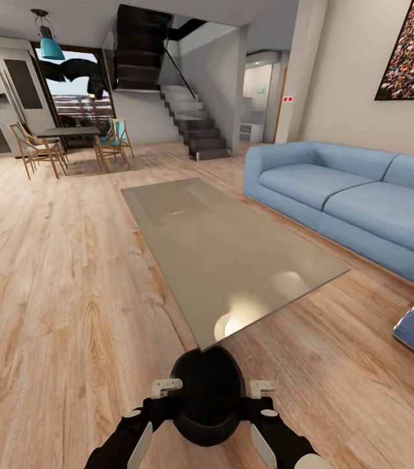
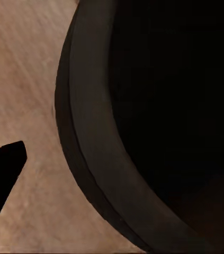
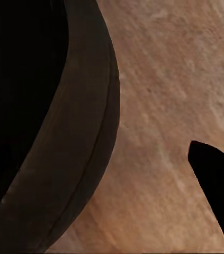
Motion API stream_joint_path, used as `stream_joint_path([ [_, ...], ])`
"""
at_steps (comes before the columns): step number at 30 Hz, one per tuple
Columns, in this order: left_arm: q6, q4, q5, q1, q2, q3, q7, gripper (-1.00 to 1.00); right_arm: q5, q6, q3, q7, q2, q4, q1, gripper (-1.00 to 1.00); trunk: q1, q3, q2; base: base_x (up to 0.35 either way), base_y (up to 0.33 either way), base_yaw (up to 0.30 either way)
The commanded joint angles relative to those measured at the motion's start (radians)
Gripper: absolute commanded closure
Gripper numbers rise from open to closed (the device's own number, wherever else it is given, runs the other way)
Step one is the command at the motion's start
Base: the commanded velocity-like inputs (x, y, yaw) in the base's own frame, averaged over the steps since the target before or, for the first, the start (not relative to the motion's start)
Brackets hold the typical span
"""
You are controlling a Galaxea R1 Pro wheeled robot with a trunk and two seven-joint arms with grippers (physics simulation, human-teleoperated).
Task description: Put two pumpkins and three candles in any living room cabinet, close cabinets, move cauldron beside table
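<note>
The black cauldron (image 1: 207,395) stands on the wood floor just in front of the near corner of the glossy grey coffee table (image 1: 214,244), almost touching it. My left gripper (image 1: 167,389) is at the cauldron's left rim and my right gripper (image 1: 261,389) is at its right rim. In the left wrist view, the cauldron (image 2: 143,132) has one dark finger (image 2: 3,172) outside its wall with a gap of floor between. The right wrist view mirrors this: the cauldron (image 3: 48,127) and an outer finger (image 3: 215,180) stand apart. The inner fingers are lost in the dark mouth. Both grippers look open.
A blue L-shaped sofa (image 1: 343,192) runs along the right side of the table. Far back left are a dark dining table (image 1: 68,132) with wooden chairs, and stairs (image 1: 197,127) in the middle. Light plank floor (image 1: 57,280) stretches to the left.
</note>
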Motion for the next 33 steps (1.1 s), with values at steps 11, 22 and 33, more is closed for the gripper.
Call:
stream_joint_path([
  [11, 0.007, -0.002, 0.043, 0.0, -0.001, 0.007, -0.007, -1.0, -0.005, 0.006, 0.005, -0.008, 0.0, -0.002, 0.0, -1.0, 0.0, -0.001, 0.0, 0.0, 0.0, 0.0],
  [22, 0.007, -0.005, 0.065, 0.0, 0.005, 0.023, -0.005, -1.0, -0.005, -0.001, 0.002, -0.009, 0.0, -0.004, 0.0, -1.0, 0.0, -0.001, 0.0, 0.0, 0.0, 0.0],
  [33, 0.004, -0.016, 0.117, 0.0, 0.021, 0.073, -0.006, -1.0, -0.007, -0.006, -0.004, -0.01, 0.0, -0.005, 0.0, -1.0, -0.005, 0.042, 0.002, 0.0, 0.0, 0.0],
])
